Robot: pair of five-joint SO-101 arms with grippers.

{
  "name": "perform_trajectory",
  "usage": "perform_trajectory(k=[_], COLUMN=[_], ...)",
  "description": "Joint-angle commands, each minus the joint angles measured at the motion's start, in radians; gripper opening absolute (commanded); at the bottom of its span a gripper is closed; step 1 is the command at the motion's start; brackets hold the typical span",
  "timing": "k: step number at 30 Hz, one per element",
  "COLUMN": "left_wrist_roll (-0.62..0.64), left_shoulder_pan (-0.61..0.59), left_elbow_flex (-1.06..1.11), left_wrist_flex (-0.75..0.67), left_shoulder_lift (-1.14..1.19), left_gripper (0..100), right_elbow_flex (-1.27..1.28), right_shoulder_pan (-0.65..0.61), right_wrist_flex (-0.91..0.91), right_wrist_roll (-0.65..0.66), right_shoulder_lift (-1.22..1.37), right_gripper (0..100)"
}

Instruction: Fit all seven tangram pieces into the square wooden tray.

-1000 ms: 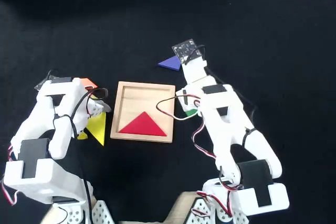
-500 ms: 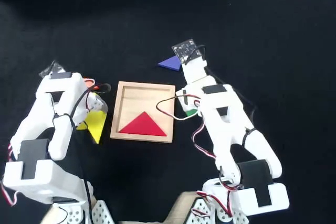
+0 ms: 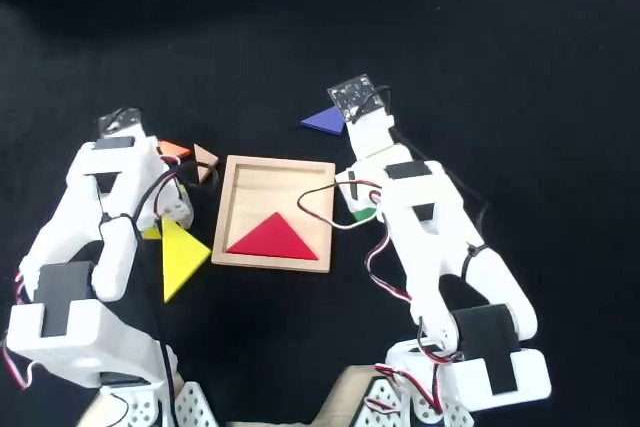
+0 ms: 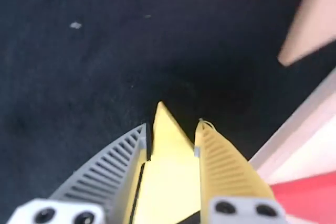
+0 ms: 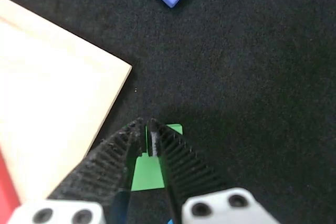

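Left jaws clamp the yellow triangle (image 4: 166,150); right jaws together over green piece (image 5: 145,172).

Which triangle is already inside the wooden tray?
The red triangle: it lies flat inside the tray. The yellow triangle is outside it, gripped in the left tool, and the blue triangle lies on the black cloth beyond the tray.
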Motion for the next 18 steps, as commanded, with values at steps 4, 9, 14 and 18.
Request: perform_trajectory(k=[4,9,14,18], left_wrist_roll=[-0.192,-0.302,-0.376,-0.373], left_shoulder_pan=[-0.076,-0.064,-0.064,-0.027], left_elbow_flex=[-0.059,-0.030,0.102,0.240], left_wrist_flex=[0.018,0.057,0.061,0.063], left_shoulder_lift=[-0.028,-0.224,-0.493,-0.647], left_gripper=[15,15,15,17], right_elbow_flex=[-0.007,-0.007,-0.007,-0.008], right_shoulder_pan=[0.008,0.008,0.008,0.008], right_wrist_flex=[-0.017,-0.017,-0.017,-0.017], right_wrist_roll=[-0.002,-0.002,-0.002,-0.002], right_shoulder_lift=[-0.047,-0.047,-0.047,-0.047], right_gripper=[1.5,1.5,1.5,1.5])
